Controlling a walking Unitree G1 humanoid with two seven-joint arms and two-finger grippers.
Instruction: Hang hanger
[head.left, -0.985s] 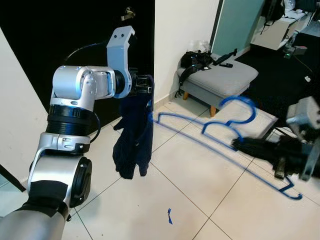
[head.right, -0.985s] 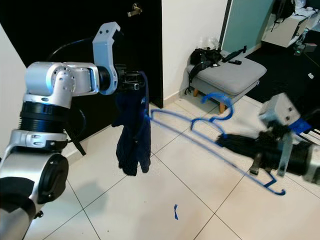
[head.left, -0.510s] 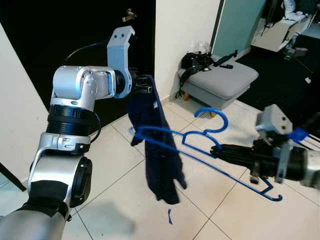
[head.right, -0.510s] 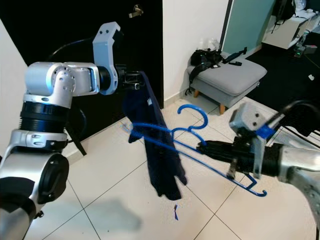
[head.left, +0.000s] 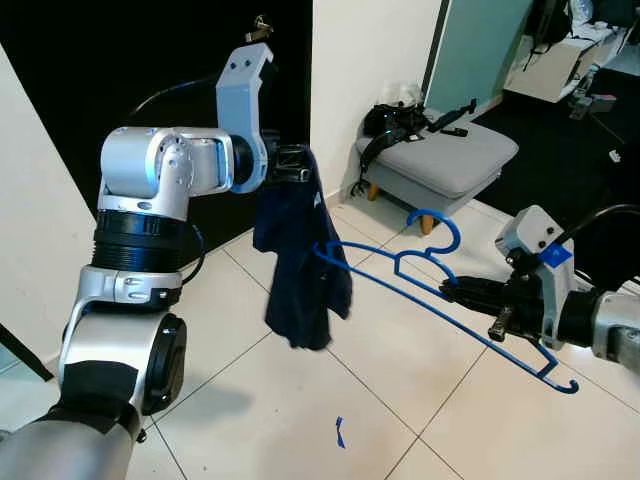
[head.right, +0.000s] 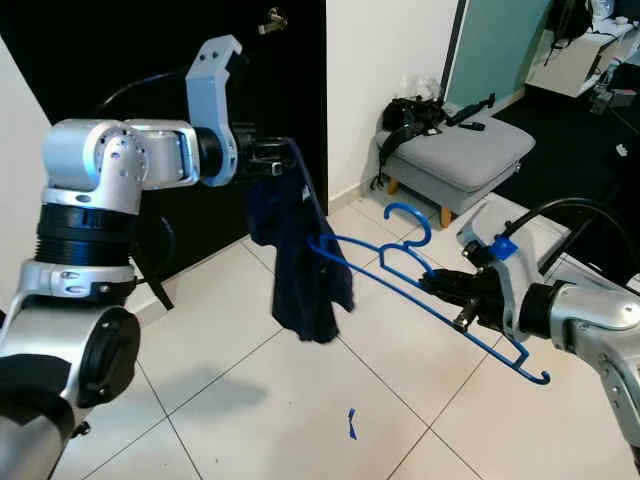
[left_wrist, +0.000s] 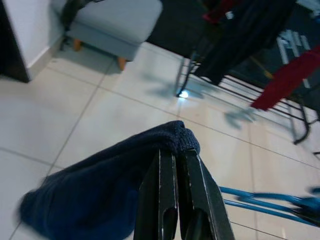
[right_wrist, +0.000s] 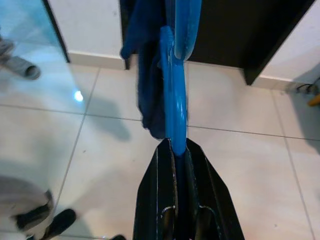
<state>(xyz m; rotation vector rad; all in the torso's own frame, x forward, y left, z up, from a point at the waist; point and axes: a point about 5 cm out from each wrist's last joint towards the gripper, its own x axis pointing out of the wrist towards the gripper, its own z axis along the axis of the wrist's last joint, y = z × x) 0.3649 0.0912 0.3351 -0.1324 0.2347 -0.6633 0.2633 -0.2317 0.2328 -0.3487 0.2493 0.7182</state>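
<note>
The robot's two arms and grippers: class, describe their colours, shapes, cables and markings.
The left arm has rounded silver joint housings, black ribbed collars, a pale angular wrist bracket and a thin black cable. The right arm is silver with a black cable and a blue tag. Each gripper, left and right, has long, flat black fingers.

A grey cushioned footstool (head.left: 445, 160) on short wooden legs stands against the white wall (head.left: 365, 60); a black bag (head.left: 392, 120) with straps lies on its near end; a dark closed door stands beside the wall; pale floor tiles (head.left: 400, 350) run across the room, with a small blue scrap (head.left: 339, 432) lying on them; a drying rack (left_wrist: 260, 95) holds dark and red clothes
</note>
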